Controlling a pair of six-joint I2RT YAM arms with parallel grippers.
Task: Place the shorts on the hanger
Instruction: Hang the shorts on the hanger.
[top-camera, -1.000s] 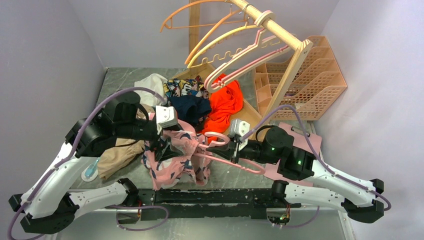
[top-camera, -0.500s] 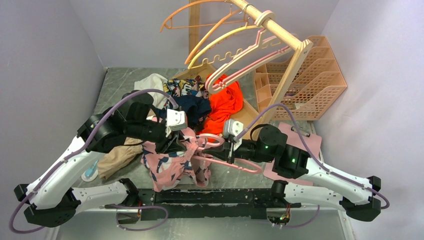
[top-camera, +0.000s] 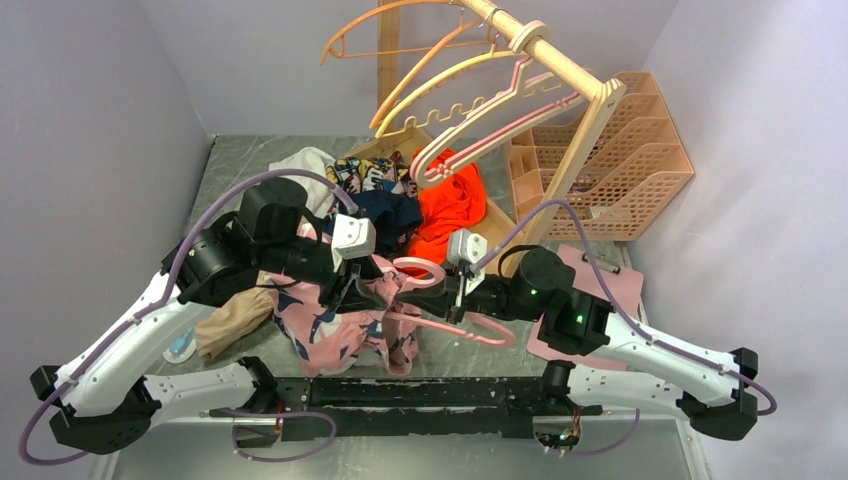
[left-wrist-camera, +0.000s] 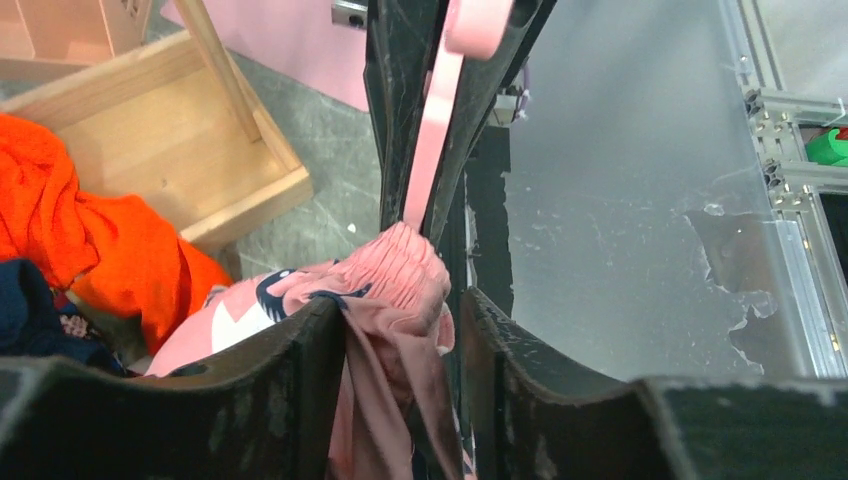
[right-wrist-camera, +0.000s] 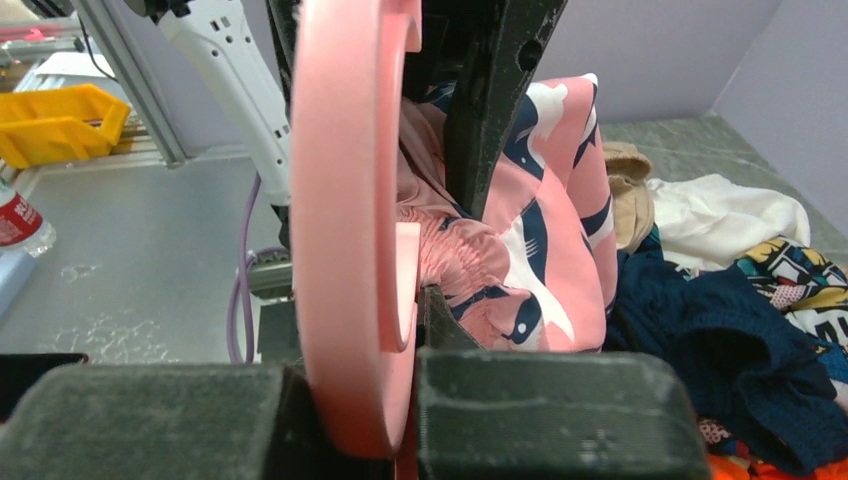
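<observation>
The pink whale-print shorts (top-camera: 335, 330) hang bunched at my left gripper (top-camera: 355, 283), which is half open around their gathered waistband (left-wrist-camera: 400, 262) well above the table. My right gripper (top-camera: 455, 296) is shut on the pink hanger (top-camera: 480, 332), hook (top-camera: 420, 270) pointing toward the shorts. In the left wrist view the hanger's arm (left-wrist-camera: 430, 150) meets the waistband just beyond my left gripper (left-wrist-camera: 405, 300). In the right wrist view the hanger (right-wrist-camera: 345, 200) fills my right gripper (right-wrist-camera: 365, 400), and the shorts (right-wrist-camera: 540, 260) lie right behind it.
A wooden rack (top-camera: 560, 60) at the back carries orange, yellow and pink hangers. A peach basket (top-camera: 640, 150) stands at the back right. An orange-red garment (top-camera: 450, 205), a navy one (top-camera: 385, 215), a white one (top-camera: 300, 165) and a tan one (top-camera: 235, 315) lie around.
My left gripper has moved right and slightly to the front with the shorts. My right gripper has carried the hanger left, so the hanger now meets the waistband.
</observation>
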